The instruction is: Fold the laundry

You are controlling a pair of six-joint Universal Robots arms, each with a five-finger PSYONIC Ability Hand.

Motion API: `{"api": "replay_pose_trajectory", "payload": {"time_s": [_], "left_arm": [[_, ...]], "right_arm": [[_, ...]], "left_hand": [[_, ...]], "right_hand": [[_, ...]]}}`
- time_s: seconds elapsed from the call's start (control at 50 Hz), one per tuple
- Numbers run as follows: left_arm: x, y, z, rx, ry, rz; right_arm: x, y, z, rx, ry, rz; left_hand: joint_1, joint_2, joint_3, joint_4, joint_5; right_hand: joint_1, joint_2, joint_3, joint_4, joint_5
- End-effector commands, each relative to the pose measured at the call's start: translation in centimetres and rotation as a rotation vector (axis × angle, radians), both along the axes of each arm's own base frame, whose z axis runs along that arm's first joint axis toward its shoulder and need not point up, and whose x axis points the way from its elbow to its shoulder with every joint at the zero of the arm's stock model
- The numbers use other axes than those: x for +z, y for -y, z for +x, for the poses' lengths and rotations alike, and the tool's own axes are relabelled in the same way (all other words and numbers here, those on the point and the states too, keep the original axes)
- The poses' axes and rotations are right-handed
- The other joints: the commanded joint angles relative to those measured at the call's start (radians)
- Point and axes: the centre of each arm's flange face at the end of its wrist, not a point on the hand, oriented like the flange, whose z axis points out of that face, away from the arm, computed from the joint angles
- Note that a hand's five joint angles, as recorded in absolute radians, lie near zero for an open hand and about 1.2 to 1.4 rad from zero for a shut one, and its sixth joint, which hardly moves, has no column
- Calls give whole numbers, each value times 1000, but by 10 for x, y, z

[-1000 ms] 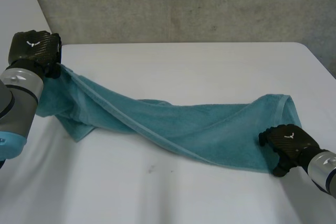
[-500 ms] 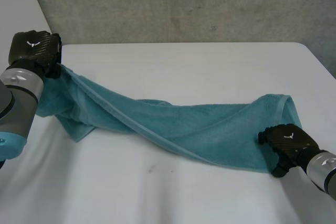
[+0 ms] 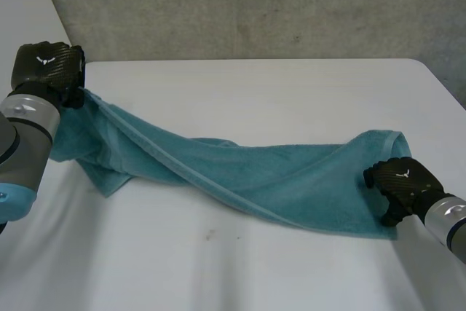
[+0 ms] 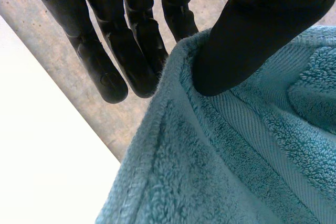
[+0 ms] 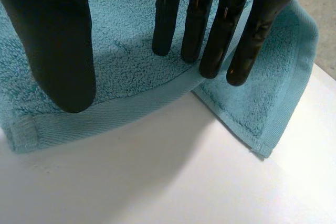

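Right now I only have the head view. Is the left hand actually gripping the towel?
Observer: Yes, the left hand has the towel edge pinched between thumb and fingers.
Operator: And the other one?
Observer: No grip. The right hand has straight fingers over the towel's end, thumb near a hemmed corner.
Operator: Single layer there?
Observer: Two. A lower layer's corner sticks out onto the table past the fingertips.

towel [image 3: 291, 180] lies long across the table [image 3: 255, 92], left to right | left hand [image 3: 47, 67] at the towel's far left corner, by the table's back left corner | right hand [image 3: 400, 181] on the towel's right end
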Motion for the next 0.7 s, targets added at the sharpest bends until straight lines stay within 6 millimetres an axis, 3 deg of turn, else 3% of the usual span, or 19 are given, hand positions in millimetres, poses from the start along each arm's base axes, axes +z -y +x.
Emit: {"api": "replay_pose_trajectory", "payload": {"time_s": [0.02, 0.18, 0.36, 0.44, 0.48, 0.56, 0.7], "left_arm": [[0, 0, 0, 0, 0, 1], [0, 0, 0, -1, 2, 1], [1, -1, 0, -1, 1, -2], [1, -1, 0, -2, -1, -3], [2, -1, 0, -2, -1, -5], [1, -2, 0, -1, 1, -4], [1, -2, 0, -3, -1, -3]], "right_arm": [[-3, 3, 0, -1, -1, 4], [-1, 4, 0, 3, 1, -3], [2, 9, -2, -8, 11, -12], [15, 8, -1, -17, 10, -23], [28, -5, -1, -16, 26, 31], [24, -20, 1, -12, 63, 150], [12, -37, 6, 48, 95, 180]], "left_hand": [[267, 197, 204, 200, 248], [267, 197, 204, 200, 248], [267, 197, 204, 200, 248], [267, 197, 204, 200, 248], [267, 197, 204, 200, 248], [267, 197, 204, 200, 248], [267, 197, 204, 200, 248]], "right_hand": [[322, 233, 233, 234, 257], [869, 779, 780, 781, 804], [871, 781, 781, 782, 805], [871, 781, 781, 782, 805], [559, 470, 470, 471, 494], [259, 169, 170, 171, 194], [88, -2, -1, -1, 22]]}}
